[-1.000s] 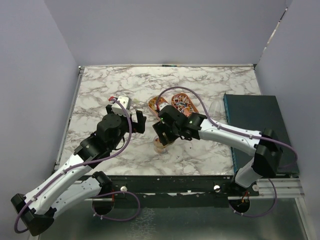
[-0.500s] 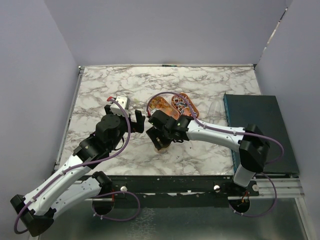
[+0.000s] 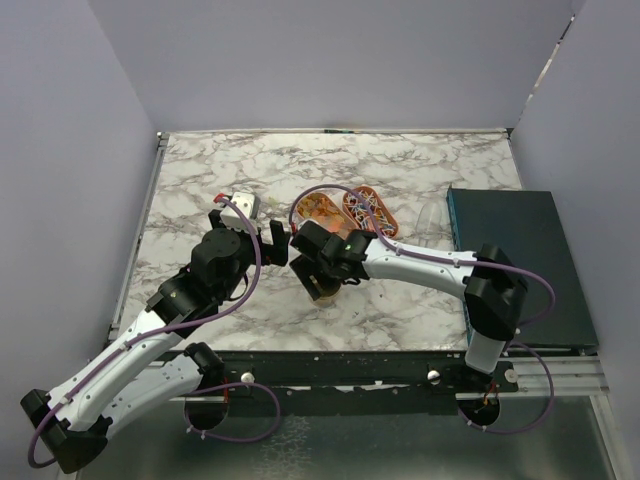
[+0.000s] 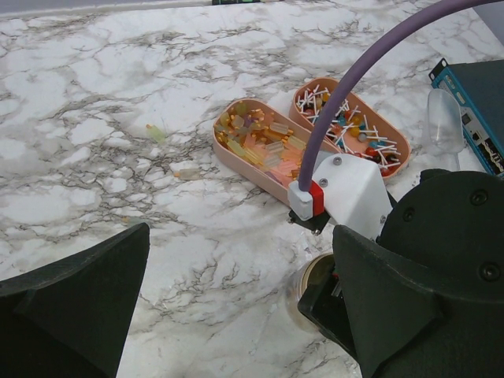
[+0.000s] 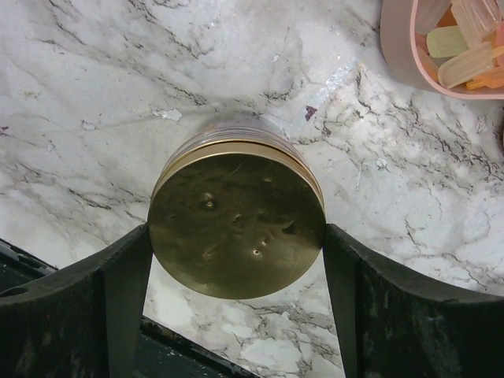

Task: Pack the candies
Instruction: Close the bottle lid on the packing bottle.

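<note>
Your right gripper [image 5: 236,260] clamped across round gold metal lid [image 5: 236,220], likely to unscrew it; left gripper [image 4: 236,311] spread wide, idle; tiny mixed-colour candies [image 4: 260,146] lie in oval trays [image 4: 248,175].

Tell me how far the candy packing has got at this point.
Done: nothing visibly packed. The candies lie in their two trays, with two strays on the table. In hand: the right gripper clamps the gold lid, which sits on its jar; the left gripper hangs open and empty. Left: lid off, candies in, lid back on.
</note>
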Tool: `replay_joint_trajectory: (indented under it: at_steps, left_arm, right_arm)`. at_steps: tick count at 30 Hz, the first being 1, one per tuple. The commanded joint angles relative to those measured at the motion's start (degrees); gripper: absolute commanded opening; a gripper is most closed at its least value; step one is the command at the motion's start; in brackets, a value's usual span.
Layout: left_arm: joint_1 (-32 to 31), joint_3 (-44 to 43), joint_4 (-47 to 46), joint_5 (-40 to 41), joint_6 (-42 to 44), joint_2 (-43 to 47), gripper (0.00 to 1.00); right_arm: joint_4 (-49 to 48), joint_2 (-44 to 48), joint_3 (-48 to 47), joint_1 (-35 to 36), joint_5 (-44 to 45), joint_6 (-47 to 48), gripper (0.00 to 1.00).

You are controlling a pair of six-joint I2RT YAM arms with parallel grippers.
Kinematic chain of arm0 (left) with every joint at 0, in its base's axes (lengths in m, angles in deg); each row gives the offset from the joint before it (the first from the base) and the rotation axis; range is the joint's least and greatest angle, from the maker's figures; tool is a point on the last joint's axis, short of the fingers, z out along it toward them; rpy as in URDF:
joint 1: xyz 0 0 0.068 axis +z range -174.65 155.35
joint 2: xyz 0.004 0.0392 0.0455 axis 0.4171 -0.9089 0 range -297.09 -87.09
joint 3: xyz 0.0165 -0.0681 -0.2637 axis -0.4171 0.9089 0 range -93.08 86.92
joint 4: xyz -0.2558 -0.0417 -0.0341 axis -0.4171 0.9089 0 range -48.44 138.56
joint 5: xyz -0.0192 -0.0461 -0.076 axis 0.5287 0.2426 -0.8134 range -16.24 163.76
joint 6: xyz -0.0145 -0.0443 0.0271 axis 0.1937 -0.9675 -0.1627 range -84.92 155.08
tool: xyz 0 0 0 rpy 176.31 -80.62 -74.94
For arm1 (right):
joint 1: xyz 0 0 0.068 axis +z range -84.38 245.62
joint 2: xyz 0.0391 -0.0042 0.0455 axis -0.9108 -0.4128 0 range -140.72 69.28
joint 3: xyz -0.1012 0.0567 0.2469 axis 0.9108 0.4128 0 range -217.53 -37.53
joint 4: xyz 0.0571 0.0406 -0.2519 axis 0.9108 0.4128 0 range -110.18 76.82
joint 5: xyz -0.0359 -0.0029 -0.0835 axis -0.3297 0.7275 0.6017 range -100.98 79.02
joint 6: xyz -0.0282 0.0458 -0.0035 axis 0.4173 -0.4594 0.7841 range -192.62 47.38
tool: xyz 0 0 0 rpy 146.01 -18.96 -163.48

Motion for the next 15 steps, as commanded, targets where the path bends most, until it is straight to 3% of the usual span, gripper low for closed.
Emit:
replay_joint_trajectory:
  at_steps: [1, 15]
  left_arm:
    - [0.3, 0.8, 0.4, 0.9, -0.5, 0.6, 0.99]
    - [0.4, 0.8, 0.3, 0.7, -0.6, 0.5, 0.99]
  right_arm:
    - [2.1, -1.6, -1.6, 0.6, 1.8, -0.8, 0.64]
    - [3.4, -4.4, -3.2, 0.6, 0.4, -0.7, 0.65]
